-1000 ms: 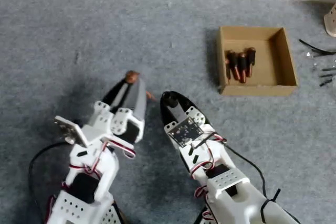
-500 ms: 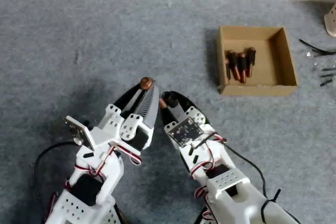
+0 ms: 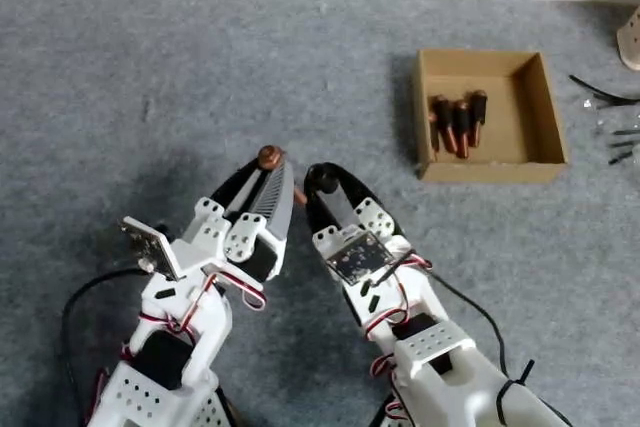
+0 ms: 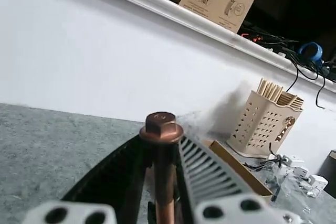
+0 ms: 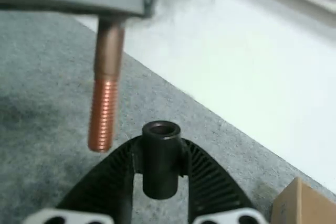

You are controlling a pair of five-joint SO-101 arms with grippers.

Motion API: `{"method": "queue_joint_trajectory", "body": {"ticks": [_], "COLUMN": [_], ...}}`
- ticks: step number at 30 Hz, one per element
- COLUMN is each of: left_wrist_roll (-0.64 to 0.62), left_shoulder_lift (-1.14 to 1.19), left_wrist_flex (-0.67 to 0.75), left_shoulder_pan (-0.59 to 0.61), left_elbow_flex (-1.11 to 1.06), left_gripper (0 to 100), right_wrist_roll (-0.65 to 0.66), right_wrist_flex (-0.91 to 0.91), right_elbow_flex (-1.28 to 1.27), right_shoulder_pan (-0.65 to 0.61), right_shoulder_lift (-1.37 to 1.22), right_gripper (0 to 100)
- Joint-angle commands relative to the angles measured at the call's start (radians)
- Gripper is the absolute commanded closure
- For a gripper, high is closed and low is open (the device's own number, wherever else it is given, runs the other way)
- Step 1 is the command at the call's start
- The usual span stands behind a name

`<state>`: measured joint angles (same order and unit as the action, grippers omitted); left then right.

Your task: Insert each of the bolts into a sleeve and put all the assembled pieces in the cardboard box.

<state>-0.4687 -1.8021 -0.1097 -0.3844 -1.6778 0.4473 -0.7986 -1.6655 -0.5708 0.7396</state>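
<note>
My left gripper is shut on a copper bolt, hex head up, its shank running down between the fingers. My right gripper is shut on a black sleeve, held upright with its bore facing up. In the right wrist view the bolt's threaded end hangs just beside the sleeve, a little lower than its mouth and off to one side. The two grippers sit close together at the table's middle. The cardboard box at the far right holds several assembled pieces.
Grey carpet covers the table. Black cables and small parts lie past the box at the right edge. A perforated holder with sticks stands by the white wall beyond the box.
The left arm swung right with the bolt toward the right gripper, then eased slightly back. The right gripper shifted a little and still holds the sleeve.
</note>
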Motion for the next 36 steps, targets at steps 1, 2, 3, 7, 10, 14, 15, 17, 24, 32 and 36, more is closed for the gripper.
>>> {"method": "queue_joint_trajectory", "body": {"ticks": [1, 2, 3, 7, 10, 14, 15, 17, 24, 32, 36], "left_wrist_roll": [0.008, 0.009, 0.009, 0.009, 0.008, 0.002, 0.002, 0.002, 0.002, 0.002, 0.002], "left_shoulder_lift": [-0.016, -0.01, -0.01, -0.01, -0.01, -0.01, -0.01, -0.008, -0.008, -0.016, -0.018], "left_wrist_flex": [0.114, 0.149, 0.176, 0.204, 0.204, 0.204, 0.204, 0.189, 0.077, 0.063, 0.13], "left_shoulder_pan": [0.031, 0.033, 0.038, 0.047, 0.084, 0.105, 0.105, 0.105, 0.105, 0.107, 0.105], "left_elbow_flex": [-0.018, -0.018, -0.018, -0.018, -0.018, -0.018, -0.018, -0.018, -0.018, -0.018, -0.018], "left_gripper": [99, 99, 99, 99, 99, 99, 99, 99, 99, 99, 99], "right_wrist_roll": [-0.003, -0.003, -0.003, -0.003, -0.003, -0.003, -0.003, -0.003, -0.003, -0.003, -0.003], "right_wrist_flex": [-0.031, -0.031, -0.031, -0.031, -0.033, -0.067, -0.085, -0.107, -0.107, -0.107, -0.107], "right_elbow_flex": [-0.094, -0.094, -0.094, -0.094, -0.094, -0.094, -0.094, -0.094, -0.094, -0.094, -0.094], "right_shoulder_pan": [-0.044, -0.058, -0.07, -0.094, -0.097, -0.097, -0.099, -0.102, -0.104, -0.104, -0.104], "right_shoulder_lift": [0.03, 0.03, 0.03, 0.03, 0.03, 0.03, 0.03, 0.03, 0.027, 0.028, 0.028], "right_gripper": [99.3, 99.3, 99.3, 99.3, 99.3, 99.3, 99.3, 99.3, 99.3, 99.3, 99.3]}}
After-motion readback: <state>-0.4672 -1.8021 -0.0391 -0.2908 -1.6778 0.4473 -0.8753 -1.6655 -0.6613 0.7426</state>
